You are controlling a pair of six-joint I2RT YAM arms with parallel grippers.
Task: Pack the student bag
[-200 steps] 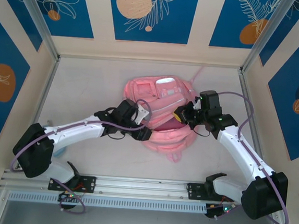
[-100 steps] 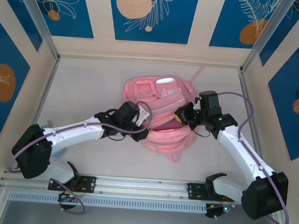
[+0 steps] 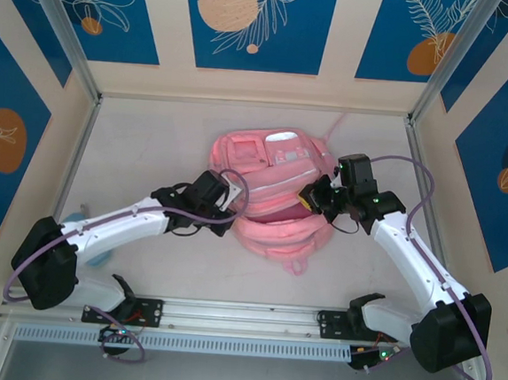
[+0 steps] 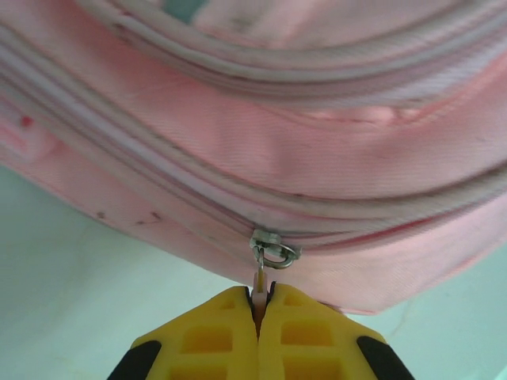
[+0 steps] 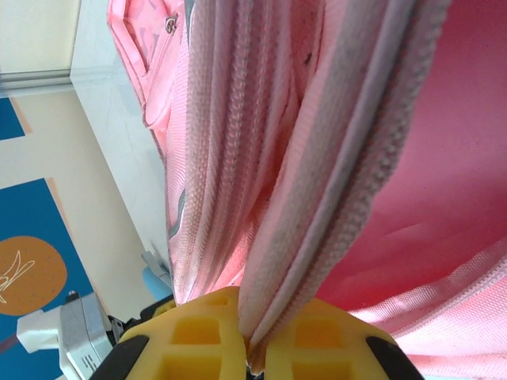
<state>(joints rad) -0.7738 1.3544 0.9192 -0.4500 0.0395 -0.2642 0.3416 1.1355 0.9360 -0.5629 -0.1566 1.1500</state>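
We are observing the student bag (image 3: 272,184) lying flat near the middle of the table (image 3: 152,137), between the two arms. The right gripper (image 3: 309,197) is meeting the bag's right side at the open mouth. The left wrist view is resolving what the top view is not: the left gripper (image 4: 259,307) is pinching the small zip pull (image 4: 259,279), jaws fully together. In the right wrist view, the right gripper is clamping the bag's zip-lined edge (image 5: 333,182).

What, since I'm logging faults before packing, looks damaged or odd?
Nothing broken or spilled. The student bag has a few small dark specks on its pink fabric left of the zip pull that the left gripper pinches.
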